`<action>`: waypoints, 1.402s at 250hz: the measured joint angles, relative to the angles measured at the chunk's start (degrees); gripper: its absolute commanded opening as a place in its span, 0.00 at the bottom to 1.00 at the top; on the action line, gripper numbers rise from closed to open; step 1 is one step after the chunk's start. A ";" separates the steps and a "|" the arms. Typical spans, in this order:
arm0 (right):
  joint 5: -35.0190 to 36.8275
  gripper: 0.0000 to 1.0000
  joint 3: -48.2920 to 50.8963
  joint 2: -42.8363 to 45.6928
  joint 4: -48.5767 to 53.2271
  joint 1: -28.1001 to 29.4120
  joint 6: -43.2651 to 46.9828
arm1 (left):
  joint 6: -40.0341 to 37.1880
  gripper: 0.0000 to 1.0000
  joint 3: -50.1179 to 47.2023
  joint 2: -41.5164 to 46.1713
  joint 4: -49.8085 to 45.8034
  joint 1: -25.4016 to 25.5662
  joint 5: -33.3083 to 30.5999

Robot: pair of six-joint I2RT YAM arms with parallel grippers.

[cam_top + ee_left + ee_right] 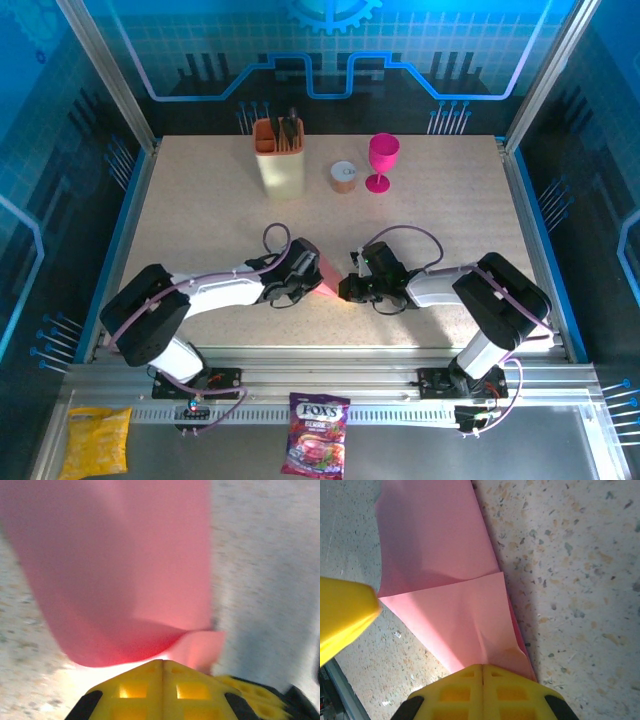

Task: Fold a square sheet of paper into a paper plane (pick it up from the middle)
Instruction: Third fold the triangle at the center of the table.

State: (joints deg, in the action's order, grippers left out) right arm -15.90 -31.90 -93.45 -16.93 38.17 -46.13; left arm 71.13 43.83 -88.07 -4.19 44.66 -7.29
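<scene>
Sheet of thin salmon-pink paper lies on the speckled tabletop between left hand and right hand, long axis slanting across the table. Left wrist: hand pressed together, pinching its near edge. Right wrist: likewise, pinching a folded corner.

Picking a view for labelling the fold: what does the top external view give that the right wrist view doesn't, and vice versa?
Top external: the magenta goblet and orange holder at the table's back. Right wrist: the pink paper's folded-over flap and a small wrinkle, close up. Shared: that paper on the table, pinched by the shut right gripper.
</scene>
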 measured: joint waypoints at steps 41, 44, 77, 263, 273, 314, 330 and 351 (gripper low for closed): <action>-0.07 0.00 0.37 -0.07 -0.87 0.00 -0.02 | -0.55 0.00 1.03 0.28 1.99 2.40 0.04; -0.09 0.00 0.37 -0.07 -0.92 0.00 -0.02 | -0.52 0.00 1.03 0.15 2.23 2.49 0.04; -0.20 0.00 0.42 -0.22 -1.38 0.00 -0.02 | 0.92 0.00 0.98 -2.23 5.16 3.28 0.22; 0.59 0.00 0.42 -0.22 -0.74 0.00 -1.51 | 10.01 0.00 -13.31 -5.01 25.97 2.19 0.24; 0.63 0.00 0.42 -0.22 -0.72 0.00 -1.64 | 9.99 0.00 -14.36 -4.24 26.38 1.46 0.50; 0.68 0.00 0.42 -0.28 -0.72 0.00 -1.92 | 9.11 0.00 -18.36 -1.05 27.65 -3.26 2.36; 0.70 0.00 0.42 -0.31 -0.72 0.00 -1.95 | 8.39 0.00 -19.80 -0.15 28.55 -5.51 3.54; 0.72 0.00 0.39 -0.33 -0.76 0.00 -2.12 | 7.69 0.00 -22.34 1.36 30.29 -9.40 5.49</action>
State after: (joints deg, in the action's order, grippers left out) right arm -15.18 -31.51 -93.78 -17.69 38.17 -48.25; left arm 78.83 21.50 -86.72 26.11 35.27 -1.80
